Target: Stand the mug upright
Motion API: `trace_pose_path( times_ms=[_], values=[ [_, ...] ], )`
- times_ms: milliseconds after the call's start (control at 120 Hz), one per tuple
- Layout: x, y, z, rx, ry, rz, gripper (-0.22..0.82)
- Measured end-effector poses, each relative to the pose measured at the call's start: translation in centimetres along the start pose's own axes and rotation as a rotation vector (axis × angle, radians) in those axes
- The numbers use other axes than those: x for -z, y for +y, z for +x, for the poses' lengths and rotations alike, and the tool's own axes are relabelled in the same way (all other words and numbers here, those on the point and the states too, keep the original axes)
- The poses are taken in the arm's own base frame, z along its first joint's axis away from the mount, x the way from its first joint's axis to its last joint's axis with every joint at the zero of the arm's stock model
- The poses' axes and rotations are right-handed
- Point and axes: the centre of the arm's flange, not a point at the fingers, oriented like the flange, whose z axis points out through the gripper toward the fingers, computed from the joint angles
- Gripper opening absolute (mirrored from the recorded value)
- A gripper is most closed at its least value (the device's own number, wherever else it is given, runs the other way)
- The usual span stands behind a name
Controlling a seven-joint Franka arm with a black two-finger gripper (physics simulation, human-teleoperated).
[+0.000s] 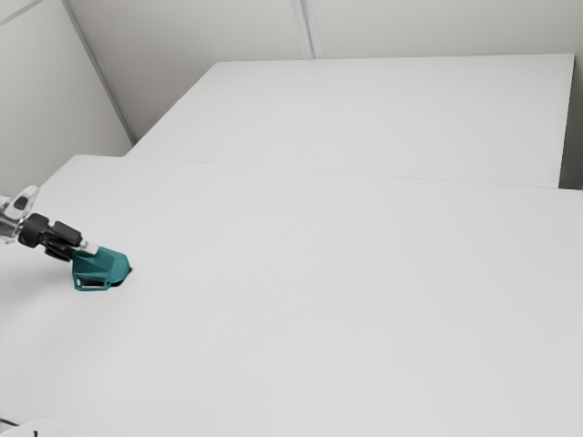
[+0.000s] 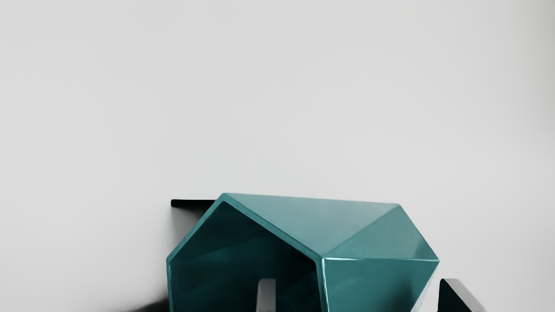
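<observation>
At the exterior view's left, my gripper (image 1: 89, 247) reaches down to the teal faceted mug (image 1: 111, 264), which lies on its side on the table with its open mouth toward that view's bottom edge. In the wrist view the mug (image 2: 364, 234) shows its dark mouth. My gripper (image 2: 362, 297) stands open around the mug's wall: one fingertip (image 2: 266, 294) is at the mouth, the other outside near the base end, with a gap between it and the mug. The lower part of the mug is cut off there.
The white table (image 1: 319, 291) stretches toward the exterior view's right, with another white surface (image 1: 364, 118) behind it. A white rounded object (image 1: 41, 430) with a black cable sits at the exterior view's bottom left corner. Pale walls stand behind.
</observation>
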Motion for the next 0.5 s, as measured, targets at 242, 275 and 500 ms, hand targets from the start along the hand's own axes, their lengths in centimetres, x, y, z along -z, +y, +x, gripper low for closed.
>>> trace_pose_path(
  times_ms=[242, 275, 500],
  values=[
    [0.0, -0.1, -0.1, 0.000, 0.010, -0.013, 0.06],
    [0.2, 0.1, -0.1, -0.002, 0.013, -0.014, 0.04],
    [0.4, 1.1, 0.3, -0.019, 0.018, -0.037, -0.12]
  ],
)
